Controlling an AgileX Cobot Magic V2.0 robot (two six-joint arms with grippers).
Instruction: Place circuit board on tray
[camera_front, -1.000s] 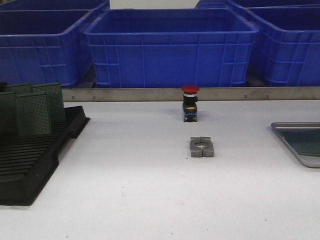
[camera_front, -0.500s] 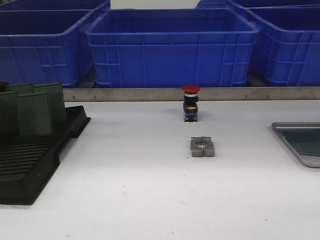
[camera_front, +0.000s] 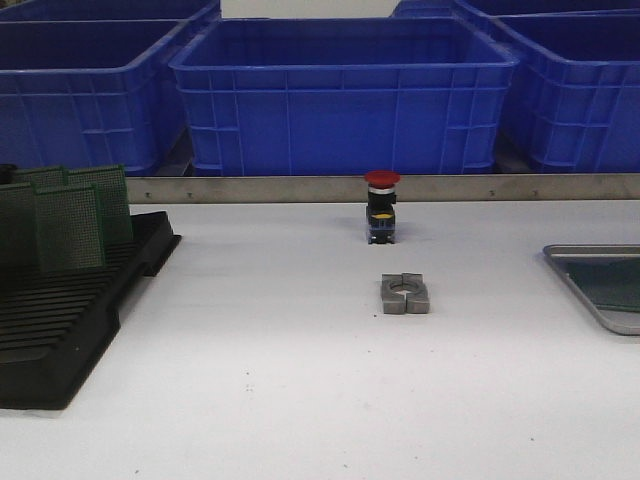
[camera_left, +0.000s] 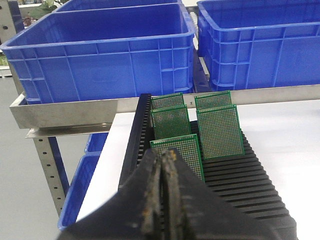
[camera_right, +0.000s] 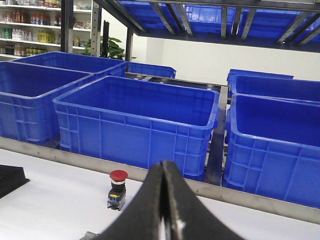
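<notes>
Ahead of the closed, empty left tool (camera_left: 162, 165), green circuit boards (camera_left: 219, 131) stand upright in the black rack (camera_left: 250, 185). The grey tray (camera_front: 598, 285) sits at the surface's right edge, a green board lying in it. The right tool (camera_right: 165, 175) is pressed shut, empty, with a red-capped button (camera_right: 118, 189) ahead; no writing is readable.

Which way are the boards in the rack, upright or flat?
Upright. The green boards stand on edge in the slots of the black rack, faces vertical, none lying flat; the front view shows the same.

A white surface (camera_front: 280, 380) carries a black slotted rack (camera_front: 60, 320), a red-capped push button (camera_front: 381, 207), a small metal clamp block (camera_front: 405, 294) and a grey tray (camera_front: 598, 285).
</notes>
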